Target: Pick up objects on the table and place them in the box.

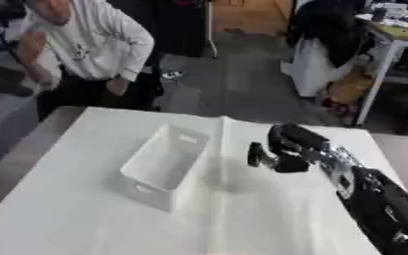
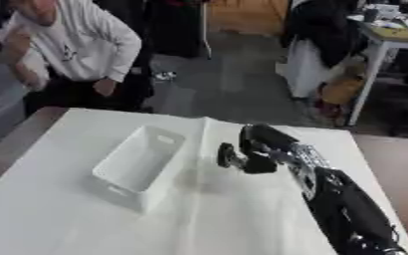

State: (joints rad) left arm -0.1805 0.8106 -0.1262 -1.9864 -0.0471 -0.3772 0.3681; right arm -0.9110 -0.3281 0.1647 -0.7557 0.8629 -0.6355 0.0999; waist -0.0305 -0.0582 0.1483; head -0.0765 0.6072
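Right hand in from the counter's right edge, over the middle of the counter. Fingers curled downward, thumb side toward the box; too dark and blurred to tell whether they are clamped on something or closed on nothing. No separate object can be made out in the hand.

Hand sits just beside the box's right wall, raised off the surface, with a soft shadow under it. Judged: positioned there either to carry something across to the box or to reach down for a pickup.

Box: one, white, open-topped, left of centre on the counter, set askew; nothing shows inside it.

Counter: one, white. No loose objects visible on it, so the things to be picked up cannot be located.

Left hand: just visible at the far left edge of the left-eye view.
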